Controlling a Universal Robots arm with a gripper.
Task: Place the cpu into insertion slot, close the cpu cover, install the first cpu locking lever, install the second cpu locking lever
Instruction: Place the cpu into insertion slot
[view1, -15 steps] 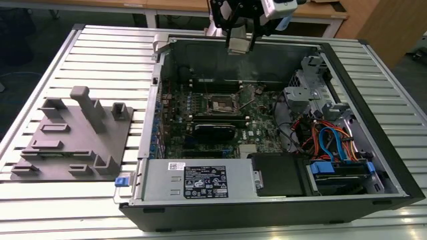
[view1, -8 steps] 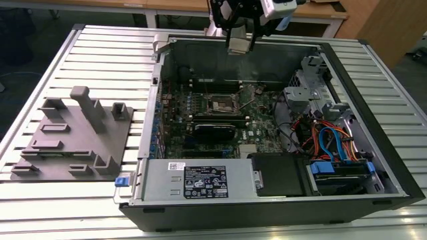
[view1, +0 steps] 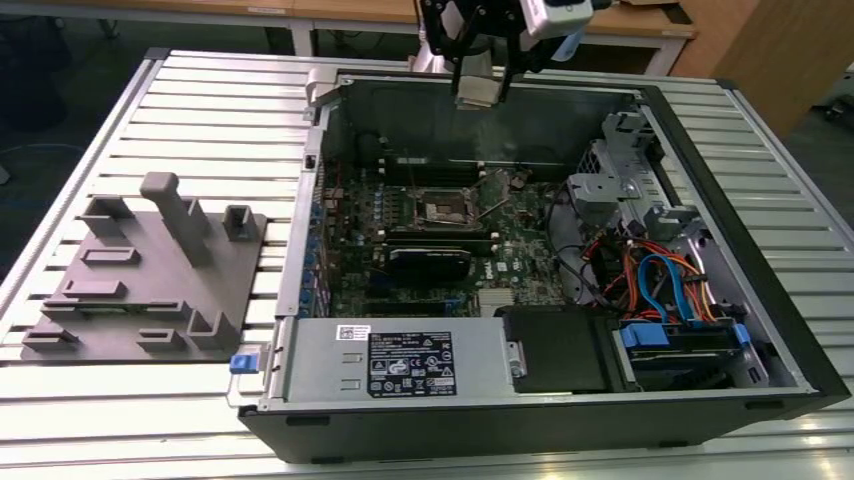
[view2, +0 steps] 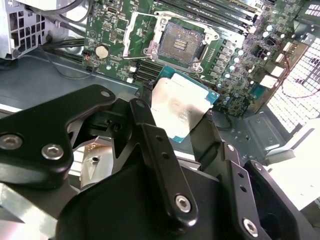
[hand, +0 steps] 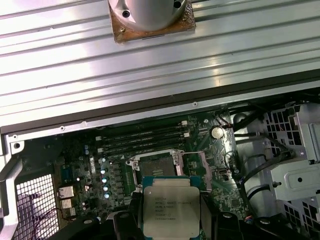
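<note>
Open room is seen above the uncovered insertion slot (view2: 181, 44), case wall (view1: 561, 115) nearby, probably untouched; the cpu (view2: 182, 105) is clamped by its edges in the claw (view2: 176, 120).

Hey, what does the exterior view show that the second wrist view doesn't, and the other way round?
The exterior view adds the whole open computer case on the slatted table, a grey fixture block at the exterior view's left, and the power supply. The second wrist view adds a close look at the cpu, pinched in the gripper, plus a coin battery. Both share the empty insertion slot on the green board.
</note>
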